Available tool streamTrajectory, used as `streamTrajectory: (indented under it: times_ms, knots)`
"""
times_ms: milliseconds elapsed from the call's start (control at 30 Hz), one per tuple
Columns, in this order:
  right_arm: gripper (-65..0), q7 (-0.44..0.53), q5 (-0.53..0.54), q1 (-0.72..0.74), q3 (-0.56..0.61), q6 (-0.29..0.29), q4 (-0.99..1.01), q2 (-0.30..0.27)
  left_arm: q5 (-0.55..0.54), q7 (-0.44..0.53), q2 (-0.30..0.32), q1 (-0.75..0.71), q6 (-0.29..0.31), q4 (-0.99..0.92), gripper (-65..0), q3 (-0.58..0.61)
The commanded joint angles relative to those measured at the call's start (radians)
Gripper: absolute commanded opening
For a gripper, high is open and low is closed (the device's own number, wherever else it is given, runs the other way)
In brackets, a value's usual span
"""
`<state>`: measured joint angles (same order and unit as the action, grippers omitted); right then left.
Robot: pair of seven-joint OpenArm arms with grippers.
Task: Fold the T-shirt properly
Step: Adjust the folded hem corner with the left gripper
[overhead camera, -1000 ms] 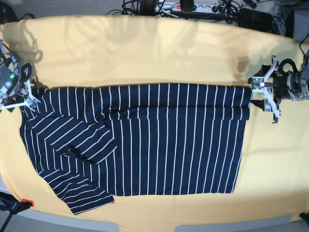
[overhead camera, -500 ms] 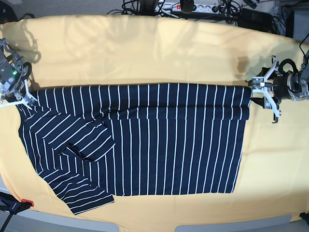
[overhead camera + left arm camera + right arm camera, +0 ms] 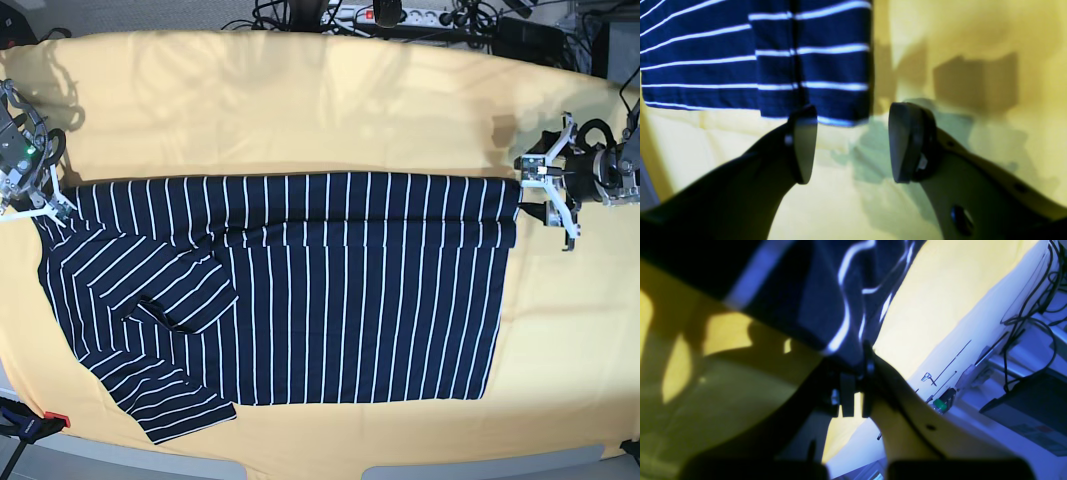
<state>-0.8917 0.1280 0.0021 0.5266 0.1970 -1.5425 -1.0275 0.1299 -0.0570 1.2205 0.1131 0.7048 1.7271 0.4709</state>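
Observation:
The T-shirt [image 3: 300, 290], dark navy with thin white stripes, lies spread on the yellow cloth [image 3: 300, 110], with its top edge folded over and one sleeve folded in at the left. My right gripper [image 3: 52, 205] is at the shirt's upper left corner. In the right wrist view the right gripper [image 3: 853, 390] is shut on a bunch of the T-shirt [image 3: 826, 306]. My left gripper [image 3: 545, 192] stands open just off the shirt's upper right corner. The left wrist view shows the left gripper [image 3: 853, 143] with that corner of the T-shirt [image 3: 826, 70] just ahead of its fingertips.
Cables and a power strip [image 3: 390, 15] run along the table's far edge, and they also appear as cables [image 3: 1023, 320] in the right wrist view. A clamp with a red tip [image 3: 35, 422] sits at the front left corner. Yellow cloth surrounds the shirt on all sides.
My right gripper has shut on the shirt's upper left corner and drawn it very slightly left. The left gripper has stayed by the right corner, still open.

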Motion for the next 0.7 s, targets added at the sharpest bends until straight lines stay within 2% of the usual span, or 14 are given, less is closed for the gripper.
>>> streamTrajectory:
  times_ms: [0, 133, 233, 433, 667]
  knots:
    - [-65.0, -0.021, -0.025, 0.017, -0.011, -0.018, -0.005, -0.031, -0.007, 0.009, 0.026, 0.011, -0.007, 0.006, -30.0, -0.013]
    - [-65.0, -0.022, -0.030, 0.017, -0.011, -0.018, -0.005, -0.031, 0.004, 0.029, 0.024, -0.025, -0.007, 0.001, -30.0, -0.013]
    - [-65.0, -0.021, -0.033, 0.017, -0.011, -0.023, -0.005, -0.031, 0.077, 0.032, 0.004, -0.039, -0.010, -0.004, -30.0, -0.013]
    - [-65.0, -0.022, -0.033, 0.017, -0.011, -0.022, -0.006, -0.031, 0.106, 0.040, -0.045, -0.037, -0.082, -0.041, -30.0, -0.013]
    - [-65.0, -0.022, -0.033, 0.017, -0.011, -0.022, -0.006, -0.031, 0.147, 0.057, -0.083, -0.035, -0.130, -0.048, -30.0, -0.013]
